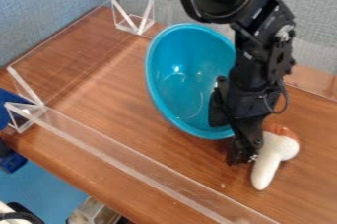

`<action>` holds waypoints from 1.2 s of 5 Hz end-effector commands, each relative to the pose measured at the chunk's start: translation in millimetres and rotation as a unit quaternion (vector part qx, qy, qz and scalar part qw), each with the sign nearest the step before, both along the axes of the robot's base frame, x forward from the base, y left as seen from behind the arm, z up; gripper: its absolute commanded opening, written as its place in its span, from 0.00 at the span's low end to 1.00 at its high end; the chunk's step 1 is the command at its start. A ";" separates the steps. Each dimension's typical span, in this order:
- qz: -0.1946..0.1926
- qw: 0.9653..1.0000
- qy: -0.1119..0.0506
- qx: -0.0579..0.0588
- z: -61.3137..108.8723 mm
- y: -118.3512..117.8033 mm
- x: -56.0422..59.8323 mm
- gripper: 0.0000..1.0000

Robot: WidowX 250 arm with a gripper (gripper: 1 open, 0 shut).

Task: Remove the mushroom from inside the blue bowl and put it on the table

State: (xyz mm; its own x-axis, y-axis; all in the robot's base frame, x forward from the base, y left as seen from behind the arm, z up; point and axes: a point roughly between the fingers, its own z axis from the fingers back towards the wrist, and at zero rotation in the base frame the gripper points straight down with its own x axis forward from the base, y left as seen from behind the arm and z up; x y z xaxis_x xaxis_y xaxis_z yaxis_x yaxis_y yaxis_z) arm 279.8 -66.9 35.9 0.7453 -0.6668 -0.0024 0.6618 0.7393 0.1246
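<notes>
Tool (242,147) is over the worktop (112,95), pointing down, between the blue bowl (184,70) and the mushroom (274,156). Arm (257,40) comes in from the top of the view, black, w/ cables looping off its side. Can't tell how far open the tool is: fingers are dark, bunched together in view & partly hidden by the arm's own parts. It holds the tipped bowl by its rim; can't tell if it touches the mushroom.

Mushroom is out of the bowl, on the worktop, just beside the tool on the side away from the bowl. Lies on its side: reddish-brown cap at the end farther from the camera, thick white stem toward the camera. Part of the cap is behind/next to the dark tool parts.

Bowl is on the other side of the tool, close by, turquoise, tipped w/ its opening facing roughly toward the camera. Inside wall shows, w/ a shiny highlight; its edge nearest the tool is partly covered by the arm. What's behind the arm there, can't tell.

Worktop is reddish-brown wood grain. Clear acrylic wall (138,165) runs along the near edge, on the camera side of the tool. White triangular bracket (26,105) at the corner well apart from the tool, past the bowl; another bracket (133,18) farther back, also beyond the bowl from the tool. Blue item (11,159) sits off the worktop, far from the tool, partly cut off by the frame edge.
</notes>
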 end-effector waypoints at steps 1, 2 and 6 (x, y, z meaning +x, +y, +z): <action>0.004 1.000 -0.015 -0.007 7.8 -1.2 6.2 1.00; 0.005 1.000 -0.013 -0.007 7.2 -1.9 5.9 1.00; 0.010 1.000 -0.015 -0.010 16.4 -6.0 7.3 1.00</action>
